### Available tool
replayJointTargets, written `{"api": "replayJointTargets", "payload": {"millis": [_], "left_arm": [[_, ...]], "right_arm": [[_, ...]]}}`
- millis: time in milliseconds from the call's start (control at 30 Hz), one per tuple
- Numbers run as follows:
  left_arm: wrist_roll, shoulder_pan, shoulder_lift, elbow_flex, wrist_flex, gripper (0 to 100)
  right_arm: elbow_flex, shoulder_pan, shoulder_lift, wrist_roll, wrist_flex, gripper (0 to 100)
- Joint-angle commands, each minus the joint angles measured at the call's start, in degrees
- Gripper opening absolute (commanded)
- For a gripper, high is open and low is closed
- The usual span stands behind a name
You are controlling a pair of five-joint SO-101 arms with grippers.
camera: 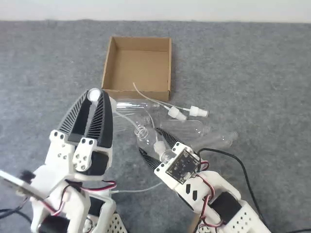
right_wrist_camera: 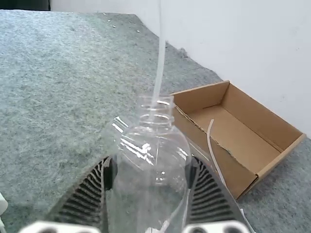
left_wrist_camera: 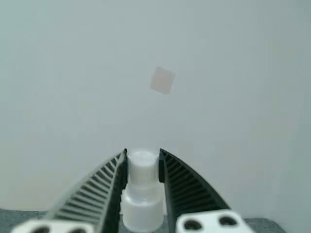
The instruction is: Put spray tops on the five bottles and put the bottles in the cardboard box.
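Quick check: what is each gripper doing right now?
Left gripper: shut on a spray top.
Right gripper: shut on a clear bottle.

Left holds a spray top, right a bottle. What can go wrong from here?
1. The thin tube at the neck of the bottle may bend or slip out when the left gripper lowers its spray top.
2. The right gripper holds the smooth bottle by its sides; pushing the top on may tilt it.
3. Loose bottles lie just in front of the cardboard box; a carry may knock them.
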Motion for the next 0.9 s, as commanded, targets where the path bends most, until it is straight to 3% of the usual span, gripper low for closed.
{"api": "replayJointTargets", "payload": {"millis": [0,267,567,867], "left_arm": [[-0.5,0.7,-1.1,0.2,0.4,1],[-0.5,1.1,-1.1,2.6,0.0,1],[-9.0,14.0,-1.1,7.6,0.3,1],[-9.1,14.2,-1.1,8.6,1.7,1]], "right_arm": [[-1.1,-0.1,-0.8,0.5,-1.5,0.7],[-1.2,2.9,-0.9,0.3,-1.7,0.7],[-1.3,3.0,-0.9,0.3,-1.7,0.7],[-4.0,3.0,-0.9,0.3,0.1,0.7]]}}
